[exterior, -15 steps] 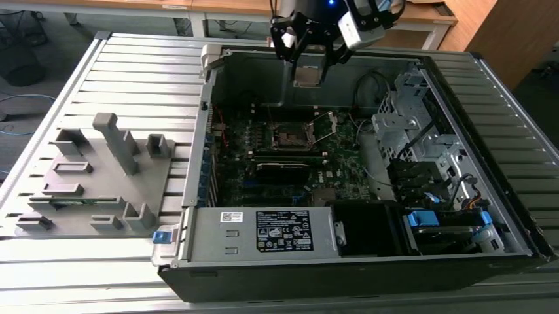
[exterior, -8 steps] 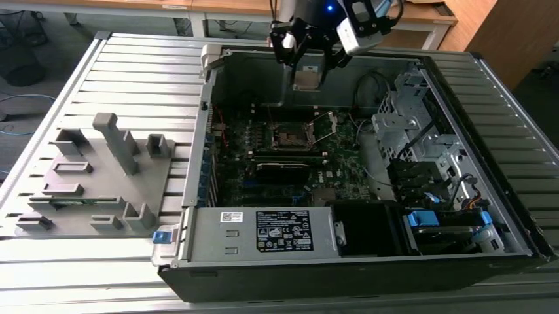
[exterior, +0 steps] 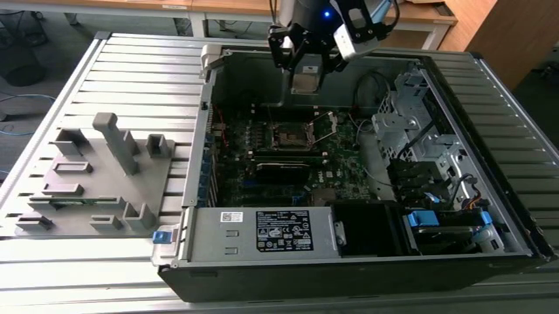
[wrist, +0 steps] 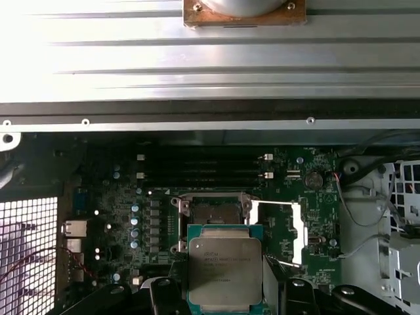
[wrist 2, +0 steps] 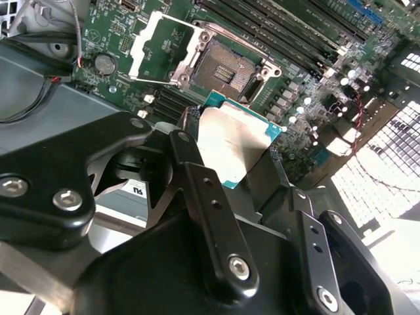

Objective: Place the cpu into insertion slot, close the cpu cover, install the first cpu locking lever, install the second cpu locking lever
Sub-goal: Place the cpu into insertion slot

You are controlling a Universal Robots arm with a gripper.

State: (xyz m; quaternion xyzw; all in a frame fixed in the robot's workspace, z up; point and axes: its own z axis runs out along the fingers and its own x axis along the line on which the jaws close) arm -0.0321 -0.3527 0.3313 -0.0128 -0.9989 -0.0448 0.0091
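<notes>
Gripper (exterior: 306, 84) hangs above the far side of the open computer case (exterior: 199, 163), its two black fingers (wrist 2: 197, 177) pressed against opposite edges of the cpu (wrist 2: 233, 147). It holds the chip flat, grey metal top up, clear of the board below.

At the exterior view's left, a grey fixture block (exterior: 96, 176) with upright posts lies on the slatted metal table (exterior: 131, 72). Next comes the case, with the power supply (exterior: 262, 230) along its near edge and the green motherboard (exterior: 253, 180) behind it.

Near the middle of the board sits the insertion slot (exterior: 290, 135). It is empty, with its dark centre uncovered. In both wrist views the held cpu hovers near the slot but apart from it. Just beside the slot, toward the exterior view's right, the cpu cover (exterior: 325, 127) is swung open on its hinge, so its square cut-out frames bare board.

Farther right stand the silver drive cage (exterior: 410, 124) and a blue tab (exterior: 421, 219).
</notes>
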